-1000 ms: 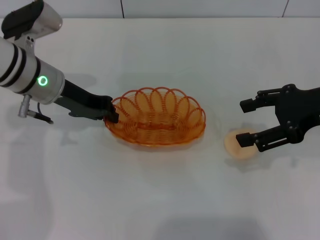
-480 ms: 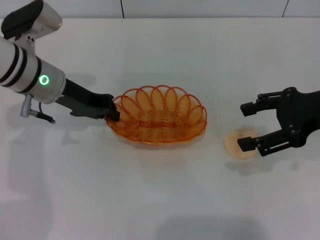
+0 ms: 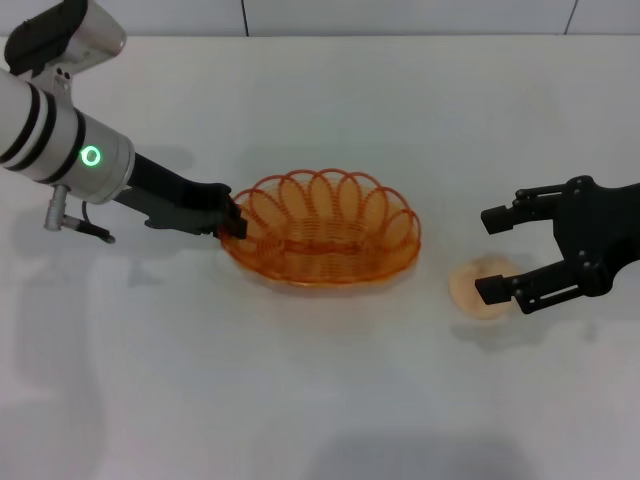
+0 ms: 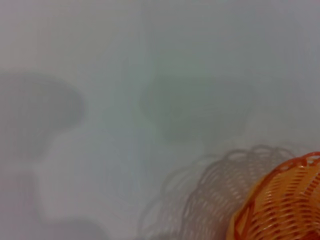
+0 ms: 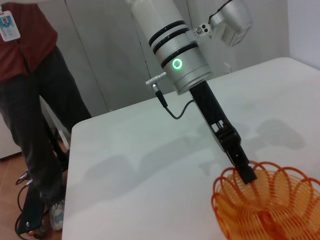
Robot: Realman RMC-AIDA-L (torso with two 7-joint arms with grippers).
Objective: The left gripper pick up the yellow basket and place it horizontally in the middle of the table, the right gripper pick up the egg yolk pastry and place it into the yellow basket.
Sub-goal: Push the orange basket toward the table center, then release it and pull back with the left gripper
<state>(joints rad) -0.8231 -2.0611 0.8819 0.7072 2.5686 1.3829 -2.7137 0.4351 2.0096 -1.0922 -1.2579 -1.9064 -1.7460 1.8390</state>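
The yellow basket (image 3: 325, 240) sits near the middle of the white table (image 3: 320, 400), long side across. My left gripper (image 3: 233, 222) is shut on the basket's left rim; this also shows in the right wrist view (image 5: 246, 173), with the basket (image 5: 270, 205) below it. A corner of the basket (image 4: 285, 205) shows in the left wrist view. The egg yolk pastry (image 3: 482, 288) lies on the table to the right of the basket. My right gripper (image 3: 492, 252) is open, its fingers well above the pastry.
A person in a red shirt (image 5: 30, 100) stands beyond the table's left edge in the right wrist view. The tiled wall lies along the table's back edge (image 3: 320, 36).
The left gripper has carried the basket a little to the right and back. The right gripper has hardly moved.
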